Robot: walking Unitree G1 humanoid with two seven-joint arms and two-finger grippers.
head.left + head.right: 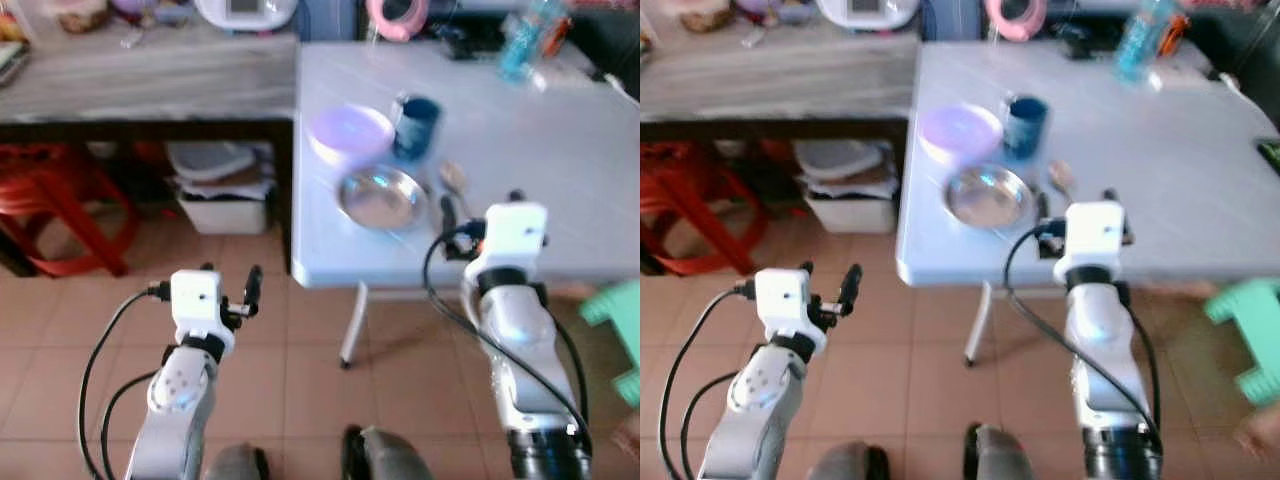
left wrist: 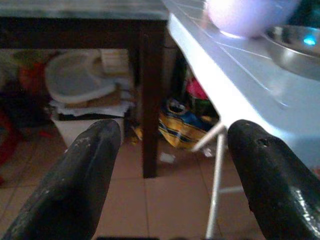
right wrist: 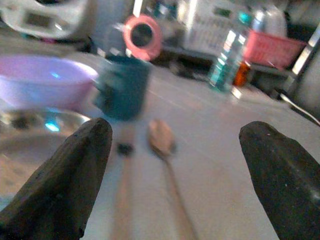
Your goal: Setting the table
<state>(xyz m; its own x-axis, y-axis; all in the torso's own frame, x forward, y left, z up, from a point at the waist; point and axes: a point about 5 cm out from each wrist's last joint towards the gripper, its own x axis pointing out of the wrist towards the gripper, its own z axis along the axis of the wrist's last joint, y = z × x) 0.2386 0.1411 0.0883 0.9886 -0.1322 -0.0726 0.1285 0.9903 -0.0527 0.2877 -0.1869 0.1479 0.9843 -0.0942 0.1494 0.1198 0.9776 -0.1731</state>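
Ahead, the right gripper [image 3: 175,175] hovers with fingers spread over the white table [image 1: 560,180], facing a wooden spoon [image 3: 162,142] beside the steel plate [image 1: 380,197], lilac bowl [image 1: 350,132] and blue mug [image 1: 415,125]. Left gripper [image 2: 170,170] is released too, off the table's edge.

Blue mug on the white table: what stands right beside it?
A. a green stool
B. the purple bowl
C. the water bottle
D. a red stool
B: the blue mug stands beside the purple bowl, just behind the metal plate on the white table.
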